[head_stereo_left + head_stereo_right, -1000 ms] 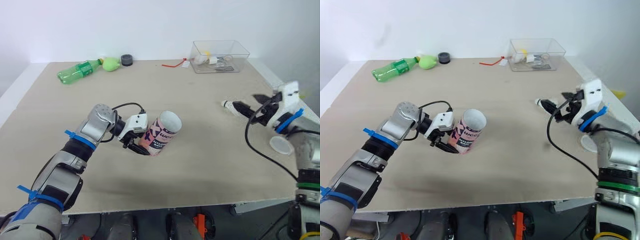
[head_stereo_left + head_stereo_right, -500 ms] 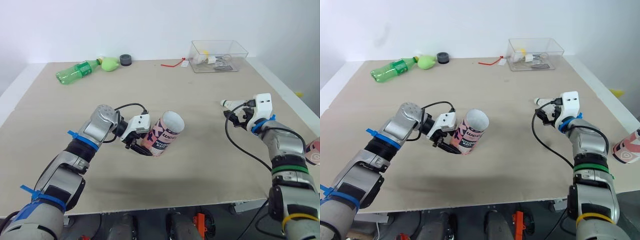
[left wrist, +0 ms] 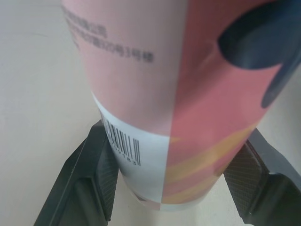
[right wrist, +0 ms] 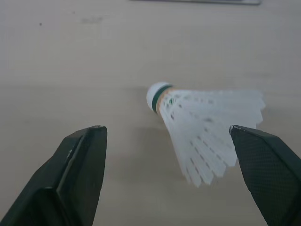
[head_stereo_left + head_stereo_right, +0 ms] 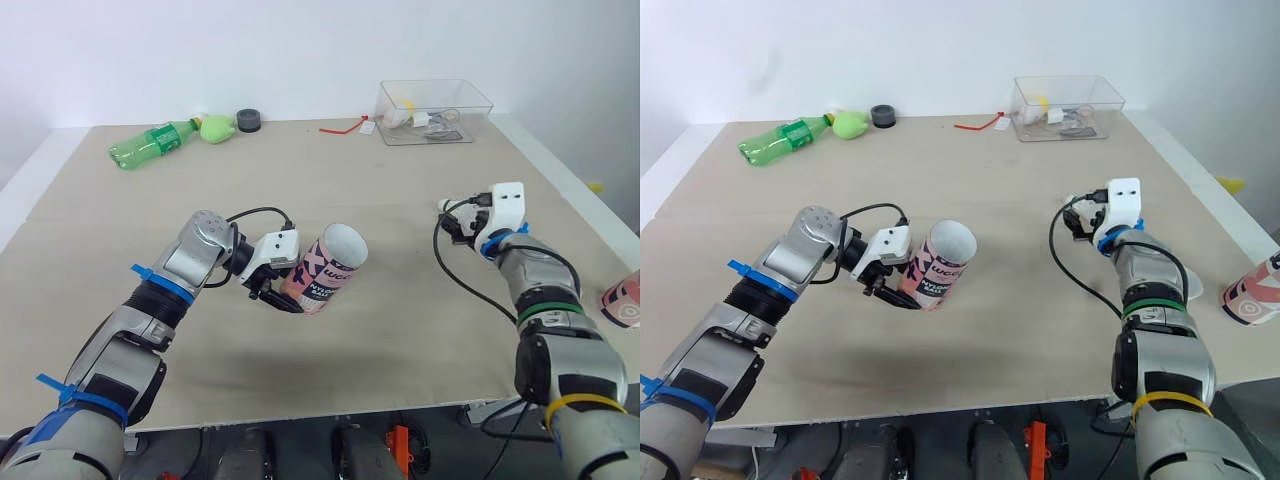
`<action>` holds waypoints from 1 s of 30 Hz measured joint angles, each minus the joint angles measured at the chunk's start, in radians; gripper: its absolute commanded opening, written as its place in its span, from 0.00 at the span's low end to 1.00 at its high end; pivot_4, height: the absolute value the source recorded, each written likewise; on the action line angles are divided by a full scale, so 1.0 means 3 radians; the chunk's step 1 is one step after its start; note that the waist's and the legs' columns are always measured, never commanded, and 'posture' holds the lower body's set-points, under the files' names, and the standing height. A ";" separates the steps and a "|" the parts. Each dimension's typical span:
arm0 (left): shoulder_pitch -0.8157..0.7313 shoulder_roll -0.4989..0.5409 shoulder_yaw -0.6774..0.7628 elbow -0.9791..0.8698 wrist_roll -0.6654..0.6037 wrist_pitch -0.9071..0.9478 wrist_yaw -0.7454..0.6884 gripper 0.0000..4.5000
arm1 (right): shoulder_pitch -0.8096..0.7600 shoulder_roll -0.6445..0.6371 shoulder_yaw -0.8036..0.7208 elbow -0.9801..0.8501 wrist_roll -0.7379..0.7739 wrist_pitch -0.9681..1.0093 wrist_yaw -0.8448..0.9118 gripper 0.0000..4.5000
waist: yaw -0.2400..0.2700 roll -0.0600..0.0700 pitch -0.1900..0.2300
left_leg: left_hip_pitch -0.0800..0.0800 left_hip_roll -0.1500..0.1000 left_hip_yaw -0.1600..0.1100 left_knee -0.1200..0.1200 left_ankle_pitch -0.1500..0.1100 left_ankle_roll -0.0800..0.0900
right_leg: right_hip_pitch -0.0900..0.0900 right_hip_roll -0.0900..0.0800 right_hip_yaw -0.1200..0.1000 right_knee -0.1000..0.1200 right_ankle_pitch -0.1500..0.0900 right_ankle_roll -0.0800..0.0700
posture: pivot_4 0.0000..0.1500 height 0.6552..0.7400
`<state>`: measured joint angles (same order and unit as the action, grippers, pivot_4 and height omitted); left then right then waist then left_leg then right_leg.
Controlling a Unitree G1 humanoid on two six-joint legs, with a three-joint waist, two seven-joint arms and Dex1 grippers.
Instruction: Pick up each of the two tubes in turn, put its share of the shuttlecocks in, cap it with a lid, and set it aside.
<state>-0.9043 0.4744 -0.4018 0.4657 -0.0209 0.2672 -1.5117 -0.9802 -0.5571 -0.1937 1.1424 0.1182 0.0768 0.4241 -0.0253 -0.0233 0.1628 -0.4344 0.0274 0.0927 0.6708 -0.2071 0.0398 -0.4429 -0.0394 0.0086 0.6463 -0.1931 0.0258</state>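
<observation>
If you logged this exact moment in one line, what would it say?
left gripper: shut on tube, tilted, uncapped | right gripper: open, facing shuttlecock on table | shuttlecock not yet gripped

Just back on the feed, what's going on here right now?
The left gripper is shut on the base of a pink tube, holding it tilted with its open mouth toward the right arm. The tube has no lid on. The right gripper has its fingers open on either side of a shuttlecock lying on the table, not yet gripped.
</observation>
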 measured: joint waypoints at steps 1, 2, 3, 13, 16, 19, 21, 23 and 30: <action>0.0003 0.0002 0.0000 -0.0012 0.0000 0.0005 0.0002 0.60 | -0.0029 0.0006 0.0000 0.0040 -0.0016 -0.0030 -0.0002 0.70 | 0.0000 0.0000 0.0000 | 0.0000 0.0000 0.0000 0.0000 0.0000 0.0000 | 0.0000 0.0000 0.0000 0.0000 0.0000 0.0000 | 1.00 1.00; 0.0006 0.0004 0.0000 -0.0018 0.0000 0.0006 0.0003 0.60 | -0.0046 0.0014 0.0000 0.0071 -0.0020 -0.0048 -0.0017 0.60 | 0.0000 0.0000 0.0000 | 0.0000 0.0000 0.0000 0.0000 0.0000 0.0000 | 0.0000 0.0000 0.0000 0.0000 0.0001 -0.0002 | 1.00 1.00; 0.0010 0.0006 0.0000 -0.0022 -0.0001 0.0008 0.0005 0.60 | -0.0051 0.0025 0.0000 0.0084 -0.0024 -0.0059 -0.0036 0.50 | -0.0001 0.0000 0.0000 | 0.0001 0.0000 0.0000 -0.0001 0.0000 0.0000 | 0.0000 0.0000 0.0000 0.0000 0.0002 -0.0004 | 1.00 1.00; 0.0044 0.0032 0.0009 -0.0081 -0.0021 0.0055 0.0019 0.60 | -0.0073 0.0053 -0.0004 0.0262 -0.0095 -0.0128 -0.0128 0.01 | -0.0005 0.0000 0.0000 | 0.0002 0.0000 0.0002 -0.0002 0.0000 0.0000 | 0.0000 0.0000 0.0002 0.0000 0.0005 -0.0009 | 1.00 1.00; 0.0044 0.0035 0.0009 -0.0081 -0.0023 0.0056 0.0020 0.60 | -0.0074 0.0052 0.0018 0.0260 -0.0149 -0.0204 -0.0089 0.01 | -0.0007 0.0000 0.0000 | 0.0003 0.0000 0.0002 -0.0002 0.0000 0.0000 | 0.0000 0.0001 0.0002 0.0000 0.0005 -0.0008 | 1.00 1.00; 0.0044 0.0042 0.0011 -0.0081 -0.0025 0.0056 0.0019 0.60 | -0.0068 0.0041 0.0133 0.0152 -0.0207 -0.0344 0.0137 0.01 | -0.0013 0.0002 0.0001 | 0.0003 0.0001 0.0003 -0.0002 0.0000 0.0000 | 0.0000 0.0001 0.0004 0.0000 0.0005 -0.0007 | 1.00 1.00; 0.0044 0.0044 0.0014 -0.0085 -0.0028 0.0056 0.0018 0.60 | -0.0021 -0.0029 0.0285 -0.0166 -0.0285 -0.0575 0.0436 0.01 | -0.0022 0.0009 0.0005 | 0.0002 0.0000 0.0004 -0.0001 0.0000 0.0000 | -0.0001 0.0001 0.0005 0.0001 -0.0002 0.0007 | 1.00 1.00; 0.0047 0.0047 0.0015 -0.0085 -0.0030 0.0056 0.0015 0.60 | 0.0082 -0.0167 0.0425 -0.0618 -0.0316 -0.0849 0.0785 0.01 | -0.0022 0.0010 0.0006 | 0.0002 0.0000 0.0002 -0.0002 0.0000 0.0000 | 0.0000 0.0001 0.0004 0.0001 -0.0004 0.0009 | 1.00 1.00; -0.0034 0.0060 0.0031 0.0114 -0.0030 -0.0003 0.0007 0.60 | 0.0431 -0.0772 0.0683 -0.2334 0.0132 -0.1399 0.2409 0.01 | -0.0021 0.0010 0.0007 | 0.0004 0.0001 0.0001 -0.0001 -0.0002 0.0002 | 0.0000 0.0002 0.0003 0.0001 -0.0007 0.0012 | 1.00 1.00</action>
<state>-0.9145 0.4923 -0.3924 0.4999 -0.0300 0.2662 -1.5096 -0.8509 -0.7887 0.0111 0.4421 0.1577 -0.3428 1.1467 -0.0316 -0.0203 0.1649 -0.4334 0.0278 0.0930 0.6706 -0.2078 0.0403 -0.4428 -0.0386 0.0094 0.6465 -0.1951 0.0292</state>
